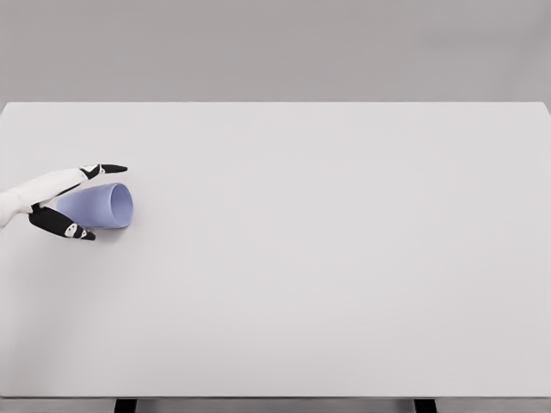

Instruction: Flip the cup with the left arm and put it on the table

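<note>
A pale lavender cup (102, 206) is seen lying on its side at the left of the frame, a little above mid-height, on a wide white table (327, 258). Its long axis is laid roughly left to right across the picture, with a slight tilt; the open mouth is turned toward the right of the frame, and the rim is shown as a lighter oval. The closed base is pointed toward the left edge and is partly hidden by the hand.

The left hand (60, 200) is brought in from the left edge on a white arm. The cup is bracketed by it: one dark-tipped finger (108, 169) is stretched along the cup's upper side, and another dark digit (62, 225) is set along its lower side, so that the cup's body lies between them, not yet held. Whether the cup is touched cannot be told.

No right hand is shown anywhere in the picture
</note>
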Tool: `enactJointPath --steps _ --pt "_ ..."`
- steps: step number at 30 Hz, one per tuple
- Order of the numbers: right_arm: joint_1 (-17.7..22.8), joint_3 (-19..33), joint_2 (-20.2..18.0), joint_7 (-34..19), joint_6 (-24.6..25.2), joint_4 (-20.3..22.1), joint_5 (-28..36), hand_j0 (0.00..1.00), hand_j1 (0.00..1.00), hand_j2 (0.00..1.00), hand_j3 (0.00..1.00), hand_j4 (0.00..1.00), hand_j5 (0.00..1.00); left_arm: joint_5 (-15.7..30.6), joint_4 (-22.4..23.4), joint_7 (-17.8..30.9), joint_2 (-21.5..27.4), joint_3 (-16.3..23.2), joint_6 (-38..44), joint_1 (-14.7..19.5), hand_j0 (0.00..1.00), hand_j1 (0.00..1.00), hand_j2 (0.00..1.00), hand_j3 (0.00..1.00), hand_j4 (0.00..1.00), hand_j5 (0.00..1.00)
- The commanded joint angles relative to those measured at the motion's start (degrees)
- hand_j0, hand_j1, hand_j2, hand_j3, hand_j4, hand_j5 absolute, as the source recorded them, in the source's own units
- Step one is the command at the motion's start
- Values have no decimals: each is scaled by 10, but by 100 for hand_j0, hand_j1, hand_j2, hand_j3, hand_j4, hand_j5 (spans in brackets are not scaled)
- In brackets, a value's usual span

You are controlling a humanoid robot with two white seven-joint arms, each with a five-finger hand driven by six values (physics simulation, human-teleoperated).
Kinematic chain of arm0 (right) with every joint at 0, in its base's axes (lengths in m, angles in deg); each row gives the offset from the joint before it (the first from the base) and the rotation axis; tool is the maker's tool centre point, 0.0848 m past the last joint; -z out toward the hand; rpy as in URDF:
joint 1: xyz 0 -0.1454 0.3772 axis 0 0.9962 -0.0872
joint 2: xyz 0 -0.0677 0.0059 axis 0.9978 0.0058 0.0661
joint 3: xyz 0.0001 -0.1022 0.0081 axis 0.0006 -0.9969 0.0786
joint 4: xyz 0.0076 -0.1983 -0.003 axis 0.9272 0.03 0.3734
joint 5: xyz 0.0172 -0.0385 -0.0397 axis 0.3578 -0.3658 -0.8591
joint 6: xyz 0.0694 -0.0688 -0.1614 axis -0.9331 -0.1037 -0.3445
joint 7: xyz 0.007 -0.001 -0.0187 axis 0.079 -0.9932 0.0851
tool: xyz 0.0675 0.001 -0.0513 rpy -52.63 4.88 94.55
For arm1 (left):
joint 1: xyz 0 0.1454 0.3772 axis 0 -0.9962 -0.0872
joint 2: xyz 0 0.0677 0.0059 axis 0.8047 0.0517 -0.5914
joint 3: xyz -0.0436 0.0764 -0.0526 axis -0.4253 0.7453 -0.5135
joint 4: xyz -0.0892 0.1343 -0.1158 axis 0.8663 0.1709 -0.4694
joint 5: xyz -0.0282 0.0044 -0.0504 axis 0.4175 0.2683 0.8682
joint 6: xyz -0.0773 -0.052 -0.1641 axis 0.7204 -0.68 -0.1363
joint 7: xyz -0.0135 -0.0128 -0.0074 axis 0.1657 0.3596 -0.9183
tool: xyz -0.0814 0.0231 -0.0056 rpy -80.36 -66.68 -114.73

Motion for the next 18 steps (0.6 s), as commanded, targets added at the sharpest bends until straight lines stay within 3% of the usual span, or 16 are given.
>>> enactJointPath --steps 1,5,18 --pt "0 0 0 -1 0 0 0 100 100 100 100 100 100 0 4 0 -1 3 0 0 100 100 100 100 100 100" --pt "0 0 0 0 0 0 0 100 100 100 100 100 100 0 11 0 -4 24 0 18 100 100 100 100 100 100" --pt "0 0 0 -1 0 0 0 100 100 100 100 100 100 0 23 -1 -9 33 0 28 100 100 100 100 100 100"
